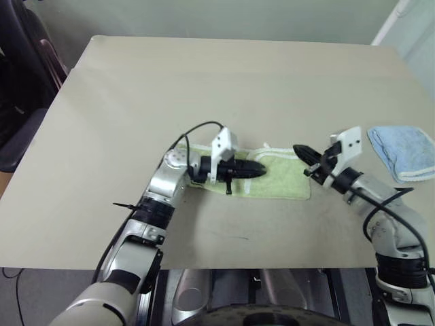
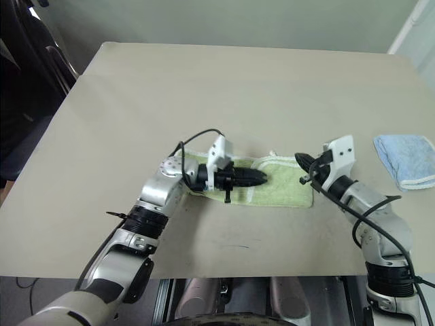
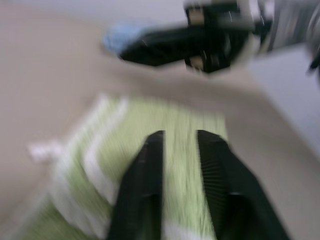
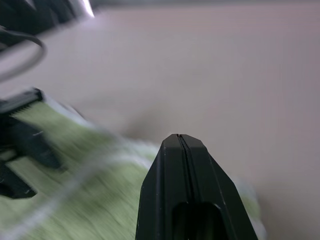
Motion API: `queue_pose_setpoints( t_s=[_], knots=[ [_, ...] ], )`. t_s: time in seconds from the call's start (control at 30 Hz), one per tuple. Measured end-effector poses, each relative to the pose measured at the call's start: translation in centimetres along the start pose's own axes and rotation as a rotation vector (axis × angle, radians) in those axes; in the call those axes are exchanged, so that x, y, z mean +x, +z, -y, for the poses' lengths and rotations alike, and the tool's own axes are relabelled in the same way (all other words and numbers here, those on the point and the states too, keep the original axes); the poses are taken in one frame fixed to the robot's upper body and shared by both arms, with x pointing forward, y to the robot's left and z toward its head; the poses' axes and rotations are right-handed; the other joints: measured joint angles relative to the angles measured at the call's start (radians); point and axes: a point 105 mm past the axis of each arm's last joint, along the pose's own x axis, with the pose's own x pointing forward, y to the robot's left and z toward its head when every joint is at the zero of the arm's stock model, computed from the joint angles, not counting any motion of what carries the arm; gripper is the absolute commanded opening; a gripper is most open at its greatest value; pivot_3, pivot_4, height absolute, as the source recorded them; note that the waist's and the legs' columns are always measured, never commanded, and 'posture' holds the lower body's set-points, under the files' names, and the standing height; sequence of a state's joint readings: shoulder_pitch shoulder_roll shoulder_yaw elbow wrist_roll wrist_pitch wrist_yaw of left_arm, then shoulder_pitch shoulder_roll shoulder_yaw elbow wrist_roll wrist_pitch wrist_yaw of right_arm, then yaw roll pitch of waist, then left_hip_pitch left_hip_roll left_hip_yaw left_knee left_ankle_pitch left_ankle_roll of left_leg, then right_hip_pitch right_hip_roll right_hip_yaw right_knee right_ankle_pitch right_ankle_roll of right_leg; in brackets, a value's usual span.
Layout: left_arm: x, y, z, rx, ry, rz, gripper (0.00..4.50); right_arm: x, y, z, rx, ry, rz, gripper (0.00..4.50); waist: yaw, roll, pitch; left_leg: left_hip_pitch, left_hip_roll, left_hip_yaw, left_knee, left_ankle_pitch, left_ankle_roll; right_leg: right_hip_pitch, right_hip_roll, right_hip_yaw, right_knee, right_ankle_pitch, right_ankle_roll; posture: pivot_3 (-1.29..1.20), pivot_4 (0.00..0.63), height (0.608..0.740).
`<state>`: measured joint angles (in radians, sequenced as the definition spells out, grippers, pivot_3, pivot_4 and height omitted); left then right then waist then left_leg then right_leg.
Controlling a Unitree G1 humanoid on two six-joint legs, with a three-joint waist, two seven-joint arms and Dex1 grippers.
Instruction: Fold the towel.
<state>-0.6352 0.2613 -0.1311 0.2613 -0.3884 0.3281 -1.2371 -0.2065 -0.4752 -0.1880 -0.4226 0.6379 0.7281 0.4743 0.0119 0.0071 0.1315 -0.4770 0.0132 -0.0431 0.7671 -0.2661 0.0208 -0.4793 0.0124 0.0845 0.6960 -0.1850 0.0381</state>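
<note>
Green terry towel (image 1: 272,178) lies folded at centre frame, so the left gripper (image 1: 257,170) hovers over it, fingers slightly parted and empty, while the right gripper (image 1: 301,152), pinched together empty, moves beside its right edge.

- Your two head views look forward and down over the table (image 1: 204,81) from above, side by side, and share almost the same scene.
- Your left wrist view sits low and close over the towel (image 3: 190,130), facing the right gripper (image 3: 125,52).
- Your right wrist view looks along its own pressed-together fingers (image 4: 182,165), low across the towel toward the left gripper (image 4: 20,145).
</note>
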Motion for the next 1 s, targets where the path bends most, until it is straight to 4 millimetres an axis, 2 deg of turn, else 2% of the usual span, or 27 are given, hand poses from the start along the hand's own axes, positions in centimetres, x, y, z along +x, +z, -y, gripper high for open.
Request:
queue_pose_setpoints(
  t_s=[0.13, 0.17, 0.23, 0.27, 0.3, 0.37, 0.5, 0.63, 0.67, 0.77, 1.0],
  knots=[
    [-1.5, 4.8, 0.6, 0.013, 0.001, 0.190, 3.25, -0.3, 1.9, -1.2, 0.038, 0.092, 0.037, 0.00, -0.001, 0.000, 0.000, 0.001, 0.000, 0.001, 0.000, 0.000, 0.000, 0.000, 0.000, 0.000, 0.000, -0.001, -0.001, 0.00, 0.150, 0.697],
    [-2.6, 5.5, 0.1, 0.014, 0.047, 0.197, 3.64, -0.3, 2.2, -1.7, 0.031, 0.132, 0.030, 0.00, -0.001, 0.000, 0.000, 0.001, 0.000, 0.001, -0.001, 0.000, 0.000, 0.000, 0.000, 0.000, 0.000, -0.001, -0.001, 0.00, 0.150, 0.697],
    [-5.5, 6.5, -1.4, 0.005, 0.182, 0.195, 4.36, -0.5, 2.4, -2.4, 0.016, 0.180, 0.011, 0.40, -0.003, 0.000, 0.000, 0.003, 0.000, 0.001, -0.004, 0.000, -0.001, 0.001, 0.000, 0.000, 0.000, -0.002, -0.002, 0.00, 0.150, 0.697],
    [-6.7, 6.7, -1.8, -0.005, 0.234, 0.186, 4.50, -0.5, 2.2, -2.6, 0.011, 0.194, -0.006, 0.60, -0.004, 0.000, 0.000, 0.005, 0.000, 0.001, -0.005, 0.000, -0.002, 0.002, 0.000, 0.000, 0.000, -0.003, -0.001, 0.00, 0.150, 0.697],
    [-8.1, 6.9, -2.3, -0.015, 0.290, 0.171, 4.50, -0.5, 2.0, -2.9, 0.011, 0.218, -0.021, 0.92, -0.005, 0.000, 0.000, 0.006, 0.000, 0.001, -0.008, 0.001, -0.002, 0.001, 0.000, 0.000, 0.000, -0.003, -0.001, 0.00, 0.150, 0.697],
    [-9.8, 6.6, -2.5, -0.044, 0.347, 0.148, 4.50, -0.3, 1.6, -3.6, 0.014, 0.261, -0.041, 1.58, -0.007, -0.001, 0.000, 0.007, 0.000, 0.001, -0.011, 0.003, -0.003, 0.001, 0.000, 0.001, 0.000, -0.004, -0.002, 0.00, 0.150, 0.697],
    [-13.3, 4.1, -2.0, -0.136, 0.461, 0.041, 4.50, 0.4, 1.2, -4.8, 0.002, 0.341, -0.068, 2.91, -0.010, -0.001, 0.000, 0.005, 0.000, 0.000, -0.018, 0.006, -0.008, -0.004, 0.000, 0.000, 0.000, -0.003, -0.008, 0.00, 0.150, 0.697],
    [-16.3, 3.0, -0.8, -0.187, 0.534, -0.048, 4.50, 0.6, 0.5, -5.4, -0.047, 0.404, -0.117, 4.29, -0.009, -0.002, 0.000, 0.005, 0.001, 0.000, -0.023, 0.007, -0.010, -0.007, 0.000, 0.000, 0.001, -0.003, -0.013, 0.00, 0.150, 0.697],
    [-17.2, 2.7, -0.6, -0.206, 0.557, -0.065, 4.50, 0.5, 0.1, -5.4, -0.055, 0.409, -0.137, 4.46, -0.010, -0.002, 0.000, 0.005, 0.001, 0.000, -0.024, 0.007, -0.010, -0.007, 0.000, 0.000, 0.001, -0.003, -0.014, 0.00, 0.150, 0.697],
    [-19.3, 1.5, 0.7, -0.339, 0.612, -0.097, 4.50, 0.7, -0.9, -5.3, -0.070, 0.419, -0.176, 4.46, -0.012, -0.003, 0.000, 0.006, 0.001, 0.000, -0.027, 0.009, -0.012, -0.009, 0.000, 0.000, 0.001, -0.004, -0.015, 0.00, 0.150, 0.697],
    [-22.0, 0.1, 2.6, -0.679, 0.755, -0.059, 4.50, 1.5, -1.5, -5.6, -0.078, 0.425, -0.170, 4.46, -0.016, -0.004, 0.001, 0.007, 0.002, 0.000, -0.032, 0.013, -0.016, -0.010, 0.001, -0.001, 0.001, -0.001, -0.021, 0.00, 0.150, 0.697]
  ],
)
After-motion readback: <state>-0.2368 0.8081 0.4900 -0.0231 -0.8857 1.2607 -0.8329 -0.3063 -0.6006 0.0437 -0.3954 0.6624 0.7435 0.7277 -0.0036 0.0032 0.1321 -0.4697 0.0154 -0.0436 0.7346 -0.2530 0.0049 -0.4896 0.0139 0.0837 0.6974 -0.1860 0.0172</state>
